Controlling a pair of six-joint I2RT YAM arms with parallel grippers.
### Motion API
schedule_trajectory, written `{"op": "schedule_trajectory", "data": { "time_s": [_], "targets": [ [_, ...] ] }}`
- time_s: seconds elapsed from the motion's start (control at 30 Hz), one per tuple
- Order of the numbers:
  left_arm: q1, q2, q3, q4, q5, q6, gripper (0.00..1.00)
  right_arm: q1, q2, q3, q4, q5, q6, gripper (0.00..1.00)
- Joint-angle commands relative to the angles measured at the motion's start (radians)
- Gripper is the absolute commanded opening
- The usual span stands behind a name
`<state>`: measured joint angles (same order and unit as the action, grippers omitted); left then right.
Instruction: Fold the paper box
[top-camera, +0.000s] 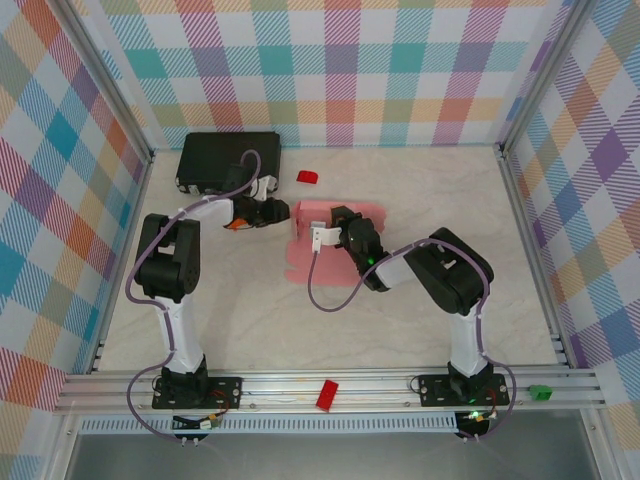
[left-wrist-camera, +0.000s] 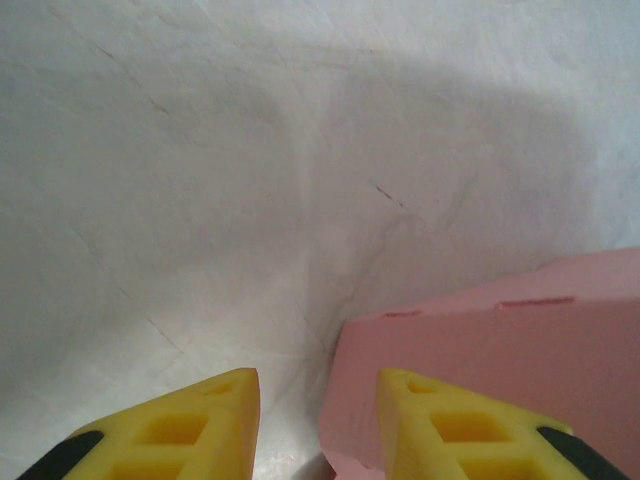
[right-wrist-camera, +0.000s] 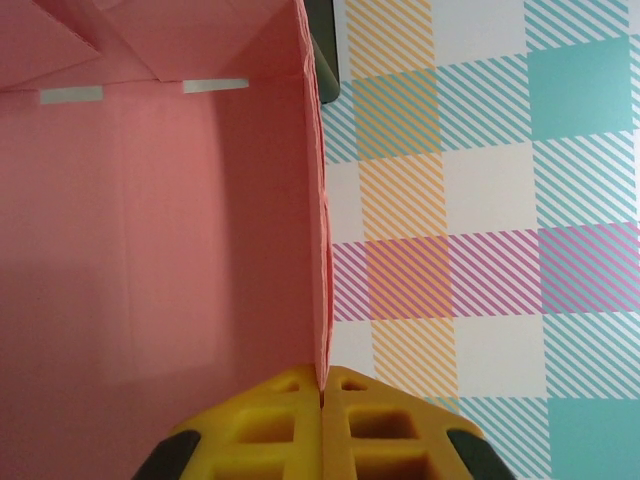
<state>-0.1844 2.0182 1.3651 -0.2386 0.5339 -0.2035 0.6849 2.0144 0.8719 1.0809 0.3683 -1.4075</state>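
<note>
At mid-table, your right gripper (right-wrist-camera: 322, 400) pinches the box (right-wrist-camera: 150, 250) by one wall; your left gripper (left-wrist-camera: 318, 380), half-open, holds nothing. Tugging could crease it.

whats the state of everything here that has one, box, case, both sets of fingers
paper box, partly folded, two walls raised
left gripper, fingers open, at the box's edge, not clamped on it
right gripper, fingers shut on a raised box wall
black hard case, closed, lying flat at the back left
</note>
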Motion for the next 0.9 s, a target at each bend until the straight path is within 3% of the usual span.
{"op": "schedule_trajectory", "data": {
  "time_s": [0.0, 0.57, 0.77, 0.87],
  "targets": [
    [0.002, -0.071, -0.029, -0.017, 0.064, 0.023, 0.36, 0.008, 0.015, 0.019, -0.013, 0.014, 0.004, 0.06],
    [-0.038, -0.084, -0.094, 0.056, 0.126, 0.087, 0.37, 0.008, 0.018, 0.028, -0.027, 0.021, 0.009, 0.06],
    [-0.056, -0.088, -0.143, 0.194, 0.085, 0.122, 0.38, 0.01, 0.02, 0.029, -0.035, 0.02, 0.015, 0.06],
    [-0.061, -0.084, -0.156, 0.243, 0.125, 0.145, 0.38, 0.009, 0.019, 0.029, -0.04, 0.023, 0.018, 0.06]
  ]
}}
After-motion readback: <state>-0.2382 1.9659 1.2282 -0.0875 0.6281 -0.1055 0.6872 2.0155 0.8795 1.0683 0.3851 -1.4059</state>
